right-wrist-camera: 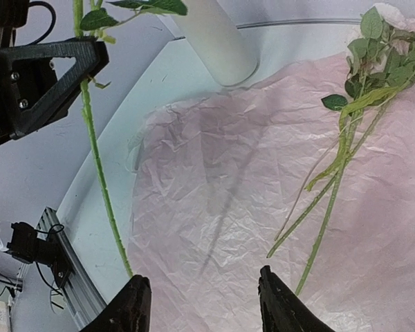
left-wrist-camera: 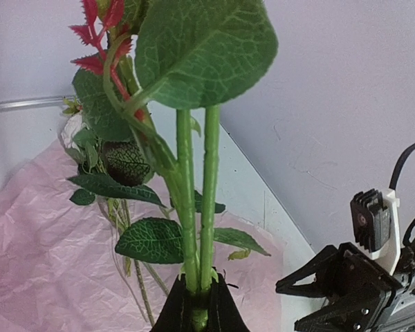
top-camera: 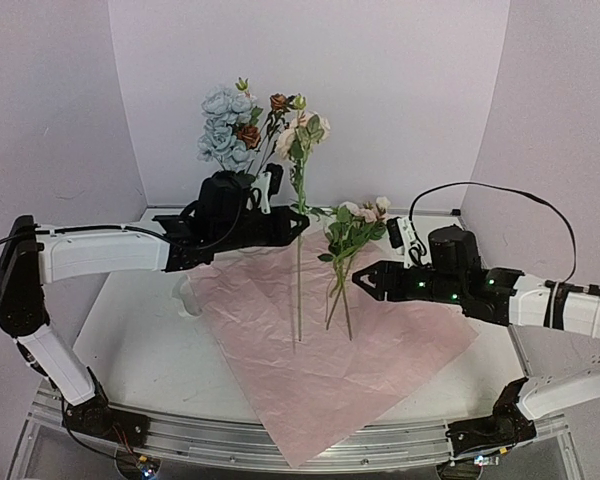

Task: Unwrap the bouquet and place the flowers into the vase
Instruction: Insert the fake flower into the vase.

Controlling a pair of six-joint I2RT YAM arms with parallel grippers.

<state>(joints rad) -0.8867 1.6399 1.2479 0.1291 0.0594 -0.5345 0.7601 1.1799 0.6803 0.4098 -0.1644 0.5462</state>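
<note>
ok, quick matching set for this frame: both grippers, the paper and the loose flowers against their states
Things:
A. left gripper
B. right gripper
C. pink paper
D. loose flowers

States:
1. spread flat on the table
2. open, holding nothing
3. lying on the paper
4. shut on green stems

Pairs: A-4, B-2, C-1, D-3

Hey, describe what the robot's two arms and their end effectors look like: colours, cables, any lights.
The left arm and right arm have white shells between black joints, with black wrist sections. A thin black cable runs off the right one, and its wrist shows small green lights. The left end effector and right end effector are black, each with two angular fingers.
</note>
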